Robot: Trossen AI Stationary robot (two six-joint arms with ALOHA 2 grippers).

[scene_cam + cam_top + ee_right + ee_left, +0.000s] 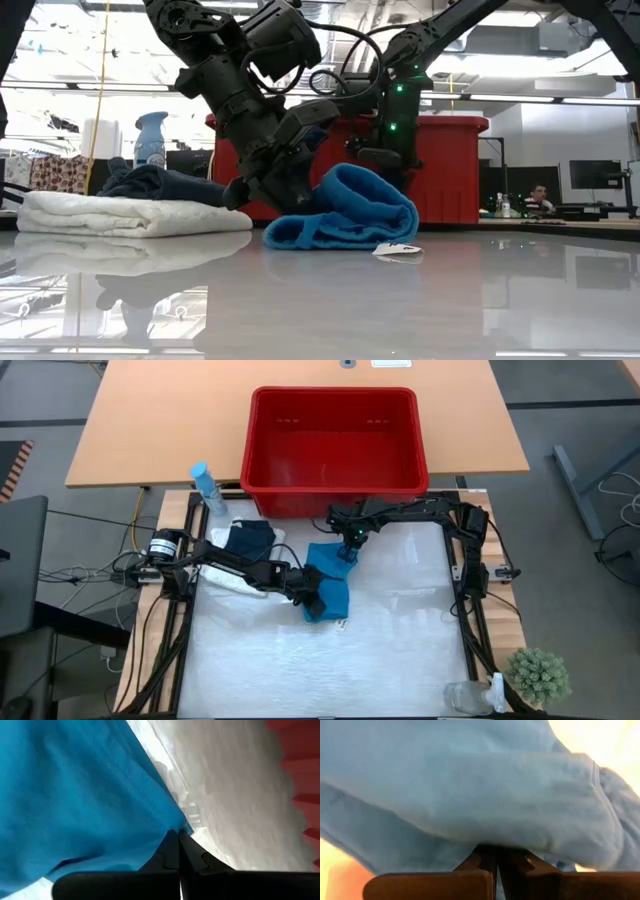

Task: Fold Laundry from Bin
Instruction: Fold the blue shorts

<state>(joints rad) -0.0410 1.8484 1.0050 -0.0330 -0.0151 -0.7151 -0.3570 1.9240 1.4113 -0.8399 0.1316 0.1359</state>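
Note:
A small teal-blue laundry item [330, 582] lies bunched in the middle of the white mat, and in the low view it shows as a rolled-over fold [350, 212]. My left gripper [306, 598] is shut on its left side. My right gripper [350, 552] is shut on its far end. A dark navy item [250, 540] rests on a folded white one [130, 215] at the mat's left. The red bin [335, 440] stands beyond the mat's far edge. My left gripper pinches the teal cloth's left side [495, 842] between its two shut fingers, slanting down from the table's left. The cloth bulges over the fingertips as a thick fold; its lower part lies on the mat. My right gripper pinches the teal cloth's stitched hem at a corner [167, 826] between its two fingertips, coming from above and pointing steeply down. That end is raised off the mat and arches over [375, 185], while the rest lies on the table.
A blue spray bottle [205, 488] stands at the far left corner of the mat. A small plant [538, 675] and a clear object [465, 695] sit at the near right corner. A white tag [398, 249] lies beside the teal cloth. The mat's near half is bare.

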